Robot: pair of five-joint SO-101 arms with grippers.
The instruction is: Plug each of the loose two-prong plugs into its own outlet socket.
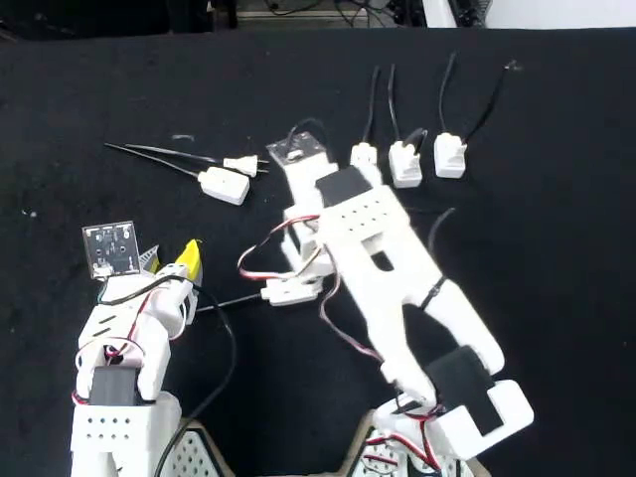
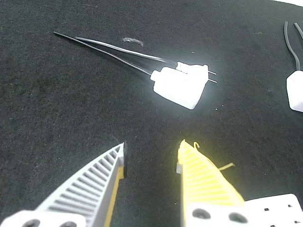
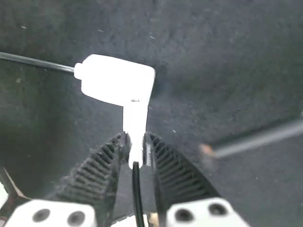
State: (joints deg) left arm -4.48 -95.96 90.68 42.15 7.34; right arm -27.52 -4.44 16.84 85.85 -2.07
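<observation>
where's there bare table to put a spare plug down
Bare cloth to the right of the three white connectors and the right arm, and in the far left corner beyond the plug pair. Crowded at the middle, around that arm.

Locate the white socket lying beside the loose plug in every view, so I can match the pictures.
High view: socket left of centre, beside the loose plug, beyond the left tool.
Left wrist view: socket ahead of the open left tool, on the black cloth.
Right wrist view: aimed at another socket, its held plug in the shut right tool.
Shared landmark: the left tool's yellow finger.
</observation>
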